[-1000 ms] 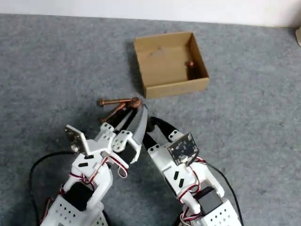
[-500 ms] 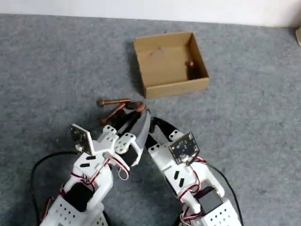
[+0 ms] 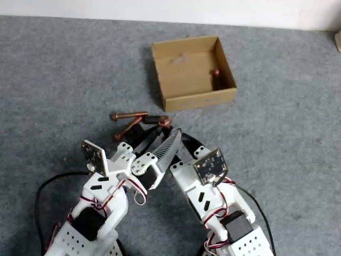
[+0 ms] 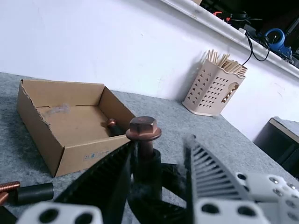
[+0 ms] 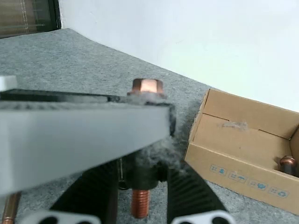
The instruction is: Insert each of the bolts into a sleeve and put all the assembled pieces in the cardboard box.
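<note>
High view: two arms stand side by side at the near edge of a grey carpet (image 3: 58, 69), and their grippers meet just short of the cardboard box (image 3: 200, 99). One assembled piece (image 3: 216, 79) lies inside the box against its right-hand wall. Two loose bolts (image 3: 128, 115) lie on the carpet near the box's front wall, angled toward each other. A loose sleeve (image 3: 151, 119) lies just beside their nearer ends. The copper head of the held bolt (image 3: 165, 122) shows at the tips of the grippers, close to the loose sleeve.

Right wrist view: the right gripper (image 5: 140, 179) is clenched on the held sleeve (image 5: 142, 170), a black tube that stands upright between its two black fingers. The held bolt passes through this sleeve, with its hexagonal head above and its threaded tip below. A grey ribbed finger of the other arm crosses in front, blurred. The box stands behind, with the assembled piece by its near wall, toward the right.

Left wrist view: the left gripper (image 4: 161, 143) is released and brackets the held bolt. Its black finger lies just beside the shank and its ribbed finger stands apart from it. A beige perforated holder (image 4: 212, 91) filled with thin sticks stands by the white wall beyond the carpet.
</note>
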Robot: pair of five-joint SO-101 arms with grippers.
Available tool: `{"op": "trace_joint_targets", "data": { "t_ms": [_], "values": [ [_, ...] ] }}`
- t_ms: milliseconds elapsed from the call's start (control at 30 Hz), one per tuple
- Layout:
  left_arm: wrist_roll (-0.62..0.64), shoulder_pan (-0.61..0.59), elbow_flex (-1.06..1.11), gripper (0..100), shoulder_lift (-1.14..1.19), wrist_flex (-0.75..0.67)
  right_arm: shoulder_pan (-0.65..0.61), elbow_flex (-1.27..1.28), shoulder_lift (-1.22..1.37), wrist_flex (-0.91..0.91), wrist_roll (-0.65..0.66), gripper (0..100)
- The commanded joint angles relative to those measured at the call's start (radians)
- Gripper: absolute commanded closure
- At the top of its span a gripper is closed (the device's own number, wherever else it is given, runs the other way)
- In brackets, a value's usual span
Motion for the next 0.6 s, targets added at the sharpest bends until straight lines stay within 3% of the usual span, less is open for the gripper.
{"op": "trace_joint_targets", "data": {
  "t_ms": [0,167,367,567],
  "values": [
    [-0.037,-0.053,-0.097,84,-0.015,0.049,0.012,-0.013,-0.013,-0.030,-0.009,99.3],
    [-0.035,-0.134,-0.105,84,-0.015,0.058,0.012,-0.013,-0.013,-0.030,-0.006,99.3],
    [-0.041,0.033,-0.042,84,-0.015,0.057,0.012,-0.013,-0.013,-0.033,0.064,99.3],
    [-0.014,-0.142,-0.077,84,-0.015,0.057,0.012,-0.012,-0.013,-0.033,0.068,99.3]
  ]
}}
